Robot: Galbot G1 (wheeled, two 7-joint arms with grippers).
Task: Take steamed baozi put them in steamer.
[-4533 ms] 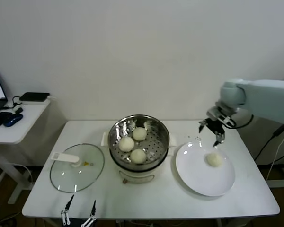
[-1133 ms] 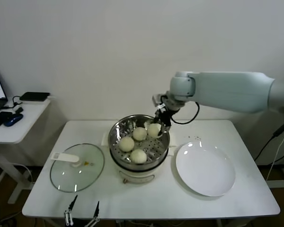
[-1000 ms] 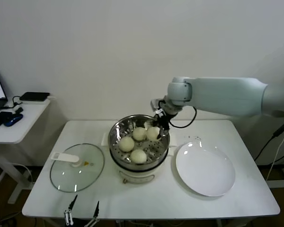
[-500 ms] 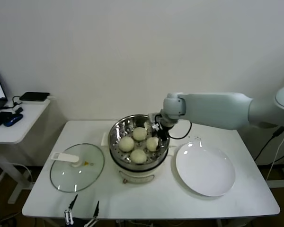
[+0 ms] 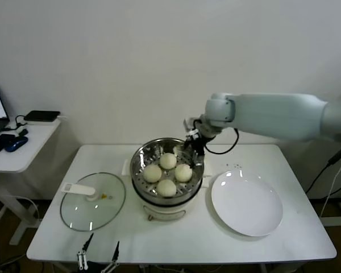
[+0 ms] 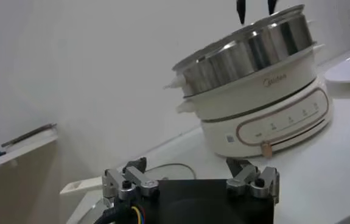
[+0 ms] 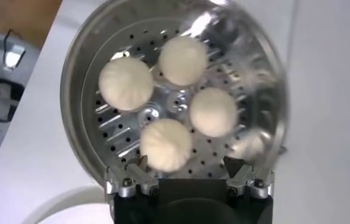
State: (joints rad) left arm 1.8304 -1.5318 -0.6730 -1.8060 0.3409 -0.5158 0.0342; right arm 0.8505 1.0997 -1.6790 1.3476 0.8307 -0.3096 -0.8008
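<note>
Fingers: the right gripper hangs over the far right rim of the steamer, fingers spread and holding nothing — the right wrist view shows both tips parted with only the basket below.
Steamed baozi: all four sit inside the steamer — one far, one left, one right, one near, packed close around the middle of the perforated floor.
Step in hand: by my reading the last bun is released and the arm is clearing out; the thing to get right is going straight up before swinging right, so the fingers don't clip the steel rim or nudge the right-hand bun.
Plate: the white plate on the right of the table is bare, so nothing is left to fetch.
Lid: the glass lid lies flat to the left of the steamer, well apart from it.
Left gripper: parked low at the near edge of the table, fingers apart, idle.
Change since half a second ago: the right gripper was down inside the basket at the right-hand bun; now it is higher and farther back, and that bun rests on its own.
Change since four and a half seconds ago: three buns in the steamer and one on the plate then — four in the steamer now.
</note>
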